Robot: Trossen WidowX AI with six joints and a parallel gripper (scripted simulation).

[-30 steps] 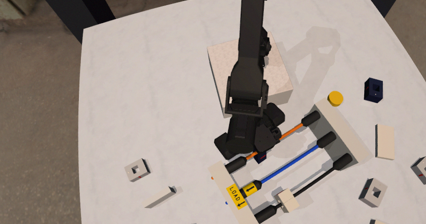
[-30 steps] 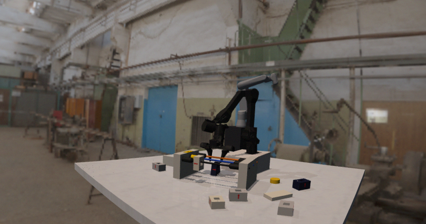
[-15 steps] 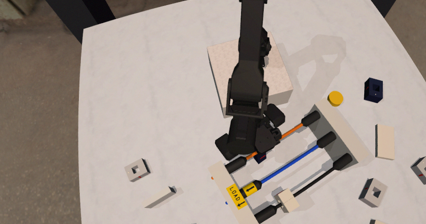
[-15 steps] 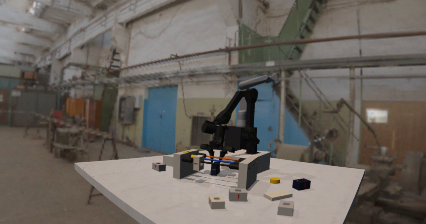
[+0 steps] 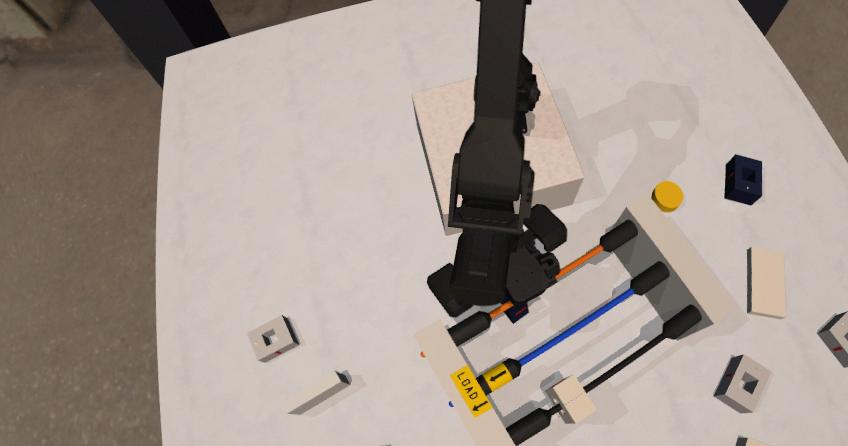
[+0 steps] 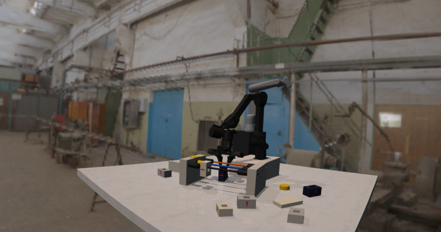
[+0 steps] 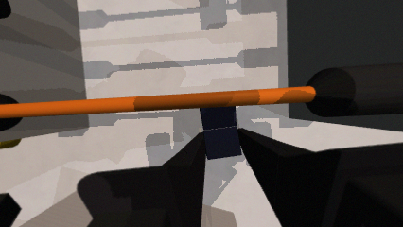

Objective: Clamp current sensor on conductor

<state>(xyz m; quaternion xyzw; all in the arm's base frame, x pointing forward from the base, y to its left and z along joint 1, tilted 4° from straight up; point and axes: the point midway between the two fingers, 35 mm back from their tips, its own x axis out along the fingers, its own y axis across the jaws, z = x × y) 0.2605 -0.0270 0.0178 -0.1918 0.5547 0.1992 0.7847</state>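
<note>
A dark navy sensor (image 5: pixel 516 312) (image 6: pixel 221 177) (image 7: pixel 222 143) stands on the table, partly beneath the orange conductor (image 5: pixel 578 262) (image 7: pixel 180 100), with a red mark on its side. My gripper (image 7: pixel 220 134) is shut on it, a finger on each side; the top view hides the fingertips behind the arm. Whether the sensor's jaws are open is hidden. The blue conductor (image 5: pixel 580 325) (image 6: pixel 227 166) runs beside the orange one and carries a yellow arrow band (image 5: pixel 498 376) at its LOAD end. The yellow LOAD marker (image 5: pixel 465 387) is on the near-left end block (image 5: pixel 431 333).
A cream block (image 5: pixel 576 401) (image 6: pixel 205 168) sits round the black conductor (image 5: pixel 624 361). The far end block (image 5: pixel 690 263) closes the rack. A yellow disc (image 5: pixel 667 196), another navy block (image 5: pixel 743 178), a cream slab (image 5: pixel 766 282) and several grey blocks lie around the rack.
</note>
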